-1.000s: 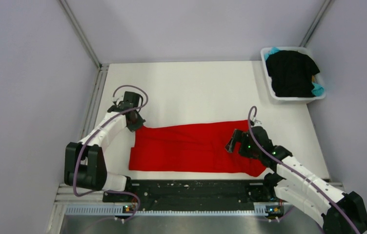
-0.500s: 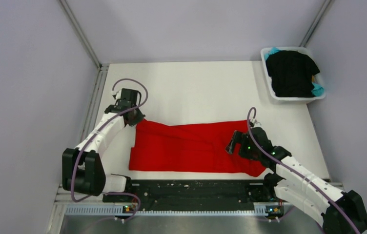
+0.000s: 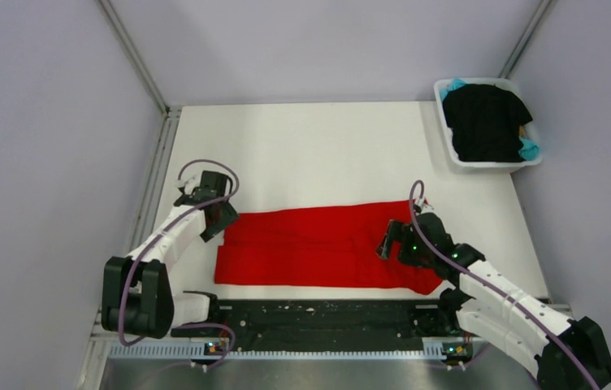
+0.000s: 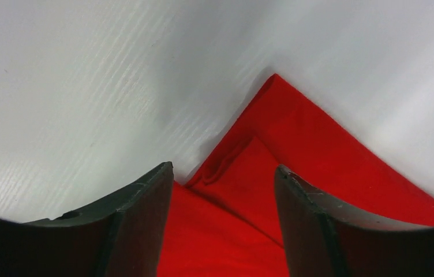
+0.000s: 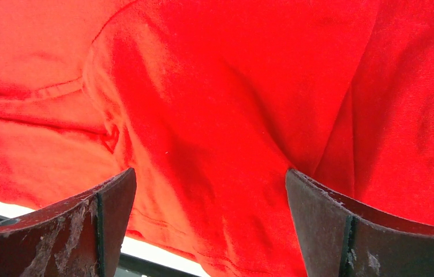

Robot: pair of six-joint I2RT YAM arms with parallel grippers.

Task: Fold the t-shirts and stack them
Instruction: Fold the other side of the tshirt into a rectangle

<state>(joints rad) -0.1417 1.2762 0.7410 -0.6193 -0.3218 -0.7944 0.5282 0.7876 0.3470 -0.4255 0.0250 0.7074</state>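
Jaws of left arm (image 3: 174, 227) spread apart and pinching nothing, poised at the far left corner of the red t-shirt (image 3: 310, 248); in the left wrist view, that folded corner seen pointing away between the two dark fingers (image 4: 139, 225), with bare white tabletop (image 4: 88, 86) on either side. Jaws of right arm (image 3: 497, 296) likewise wide apart and empty, set low over the right end of the same shirt, cloth filling nearly the whole right wrist view; contact between fingertips and cloth possible but not clear from this angle. Red t-shirt laid flat as a long folded band, running left to right across the near half of the tabletop, between the two arms. Black t-shirt (image 3: 485, 122) heaped in the white tub (image 3: 497, 165) at the far right corner, teal t-shirt (image 3: 530, 149) showing beneath it at the edges.
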